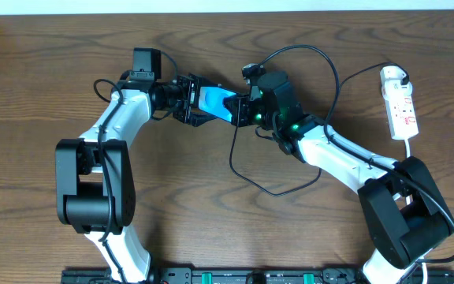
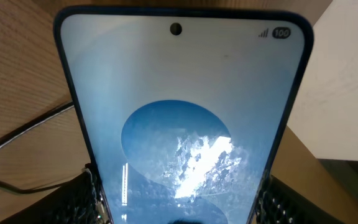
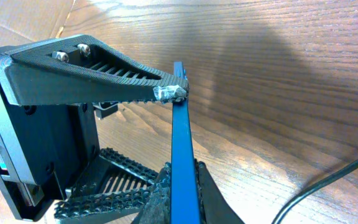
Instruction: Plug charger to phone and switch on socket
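Holding the phone [image 1: 215, 102] at upper centre of the overhead frame, my left gripper [image 1: 189, 101] was clamped on its long edges, with the screen facing the wrist camera. My right gripper [image 1: 249, 110] sat against the phone's far end. Its fingers were closed on the phone. The charger [image 1: 232, 154] looped black below centre. The socket [image 1: 400, 99] lay at upper right, well apart, and I judged its switch not yet pressed. Handing the phone over to the right gripper seemed the step in hand. To do it well: make sure the right grip is firm, then open the left and draw the phone clear without twisting.
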Robot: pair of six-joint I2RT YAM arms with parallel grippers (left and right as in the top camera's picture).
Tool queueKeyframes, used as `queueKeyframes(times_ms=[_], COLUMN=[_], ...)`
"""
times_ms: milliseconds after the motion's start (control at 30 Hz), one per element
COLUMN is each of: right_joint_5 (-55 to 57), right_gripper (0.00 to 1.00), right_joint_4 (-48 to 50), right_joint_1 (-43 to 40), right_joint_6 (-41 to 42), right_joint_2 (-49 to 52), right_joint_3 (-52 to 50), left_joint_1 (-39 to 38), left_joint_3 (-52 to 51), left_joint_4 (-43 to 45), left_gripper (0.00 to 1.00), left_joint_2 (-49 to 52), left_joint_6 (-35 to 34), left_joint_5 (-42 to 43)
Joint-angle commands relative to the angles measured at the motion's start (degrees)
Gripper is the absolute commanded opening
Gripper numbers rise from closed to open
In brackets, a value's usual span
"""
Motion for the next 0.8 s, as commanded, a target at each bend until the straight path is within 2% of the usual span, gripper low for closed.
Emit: queueKeyframes(times_ms=[0, 167, 367, 567, 700, 767], right_joint_5=[-0.2, -0.46, -5.73, -8.41, -9.29, -9.27], right_gripper=[0.01, 0.01, 0.01, 0.01, 0.01, 0.01], right_joint_4=[1.11, 1.22, 1.16, 0.39, 0.26, 0.31], right_joint_1=[-0.33, -2.43, -6.91, -9.81, -11.08, -11.67], right_joint_6=[0.13, 3.04, 7.72, 9.31, 10.21, 11.85], right_joint_2=[-0.09, -0.09, -0.09, -0.09, -0.09, -0.09], right_joint_3=[1.09, 1.09, 1.09, 1.09, 1.09, 1.09], left_joint_1=[0.2, 0.2, 0.2, 0.2, 0.2, 0.2], left_joint_3=[0.13, 0.13, 0.13, 0.13, 0.13, 0.13], left_joint_4=[-0.22, -0.22, -0.22, -0.22, -0.09, 1.77], left_gripper=[0.59, 0.6, 0.61, 0.88, 0.96, 0.99], left_joint_2=[-2.12, -2.12, -2.12, -2.12, -2.12, -2.12], left_joint_6=[-0.57, -0.55, -0.48, -0.46, -0.46, 2.29], left_joint_5=[1.66, 1.62, 1.62, 1.64, 1.64, 1.68])
